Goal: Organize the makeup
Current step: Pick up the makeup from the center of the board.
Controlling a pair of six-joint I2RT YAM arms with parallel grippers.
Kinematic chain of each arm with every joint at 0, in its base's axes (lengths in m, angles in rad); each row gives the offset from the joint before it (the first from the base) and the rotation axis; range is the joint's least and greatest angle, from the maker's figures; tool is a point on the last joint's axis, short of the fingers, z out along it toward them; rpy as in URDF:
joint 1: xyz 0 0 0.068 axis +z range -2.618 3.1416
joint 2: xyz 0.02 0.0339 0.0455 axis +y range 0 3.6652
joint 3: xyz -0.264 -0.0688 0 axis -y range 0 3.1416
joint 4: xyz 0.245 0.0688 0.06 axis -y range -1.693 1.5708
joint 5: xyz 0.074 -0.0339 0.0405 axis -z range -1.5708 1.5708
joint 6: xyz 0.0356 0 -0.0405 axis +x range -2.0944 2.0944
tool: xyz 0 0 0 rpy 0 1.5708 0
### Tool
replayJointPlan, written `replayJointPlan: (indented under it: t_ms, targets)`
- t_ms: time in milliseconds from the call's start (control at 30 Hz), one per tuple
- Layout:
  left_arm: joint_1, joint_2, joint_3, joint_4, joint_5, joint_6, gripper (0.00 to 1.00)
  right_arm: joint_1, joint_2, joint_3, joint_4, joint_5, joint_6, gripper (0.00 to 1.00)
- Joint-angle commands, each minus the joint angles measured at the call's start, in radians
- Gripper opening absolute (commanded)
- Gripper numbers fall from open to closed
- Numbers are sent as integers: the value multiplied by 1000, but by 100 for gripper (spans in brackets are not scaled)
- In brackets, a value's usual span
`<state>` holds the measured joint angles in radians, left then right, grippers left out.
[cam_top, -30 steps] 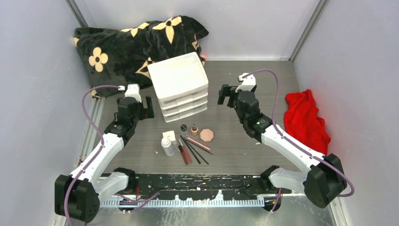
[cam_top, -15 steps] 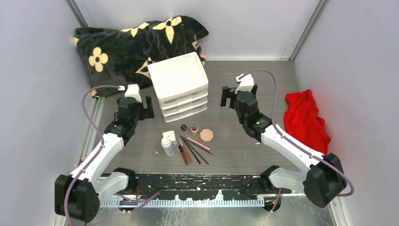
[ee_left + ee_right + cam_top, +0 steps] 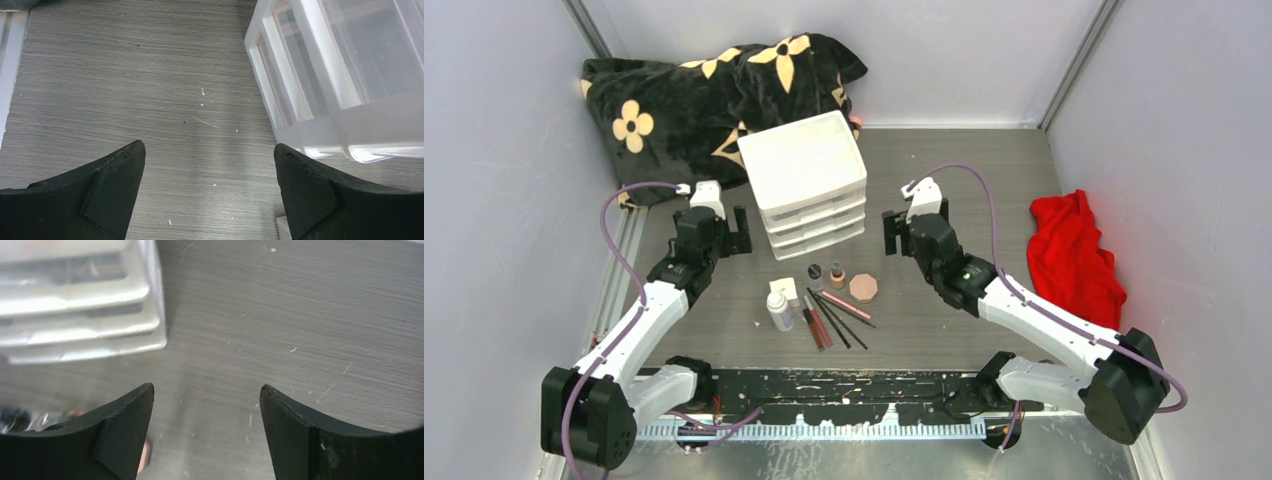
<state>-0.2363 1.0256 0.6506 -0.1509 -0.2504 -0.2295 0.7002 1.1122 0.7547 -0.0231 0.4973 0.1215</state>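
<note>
**Right arm shifted left toward drawer unit; makeup not held**

Right gripper (image 3: 892,232) sits lower and further left than a second ago. Its jaws stand apart over bare table (image 3: 964,170), with nothing between them.

Black flowered blanket (image 3: 714,95) fills the upper left. White drawer unit (image 3: 809,175) stands at centre, between the two grippers. Red cloth (image 3: 1074,255) lies at the right edge. Left gripper (image 3: 740,232) is unchanged just left of the unit, jaws wide and empty.

Makeup lies clustered below the unit:
- white bottle (image 3: 777,310)
- white square box (image 3: 786,289)
- pink octagonal compact (image 3: 864,288)
- tan dark-capped bottle (image 3: 836,275)
- red/pink tubes (image 3: 844,305)
- thin black pencils (image 3: 844,325)
</note>
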Motion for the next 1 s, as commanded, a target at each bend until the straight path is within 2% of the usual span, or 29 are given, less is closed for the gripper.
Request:
replayJointPlan:
  t_ms: [0,200,367,667,833,967]
  targets:
    - [-5,1,40,-9,-25,-17,100,140,-79,-6,-78,66,6,82]
    - [-6,24,37,-3,-21,-23,99,380,-77,-19,-155,159,16,81]
    - [-5,33,37,-4,-19,-24,99,484,-13,-12,-125,142,19,77]
    - [-4,41,35,2,-25,-21,99,710,173,196,-142,171,-38,77]
    - [-5,58,38,2,-28,-19,99,774,261,325,-153,95,-65,79]
    - [-6,62,42,-6,-28,-20,99,775,262,329,-71,1,-73,80]
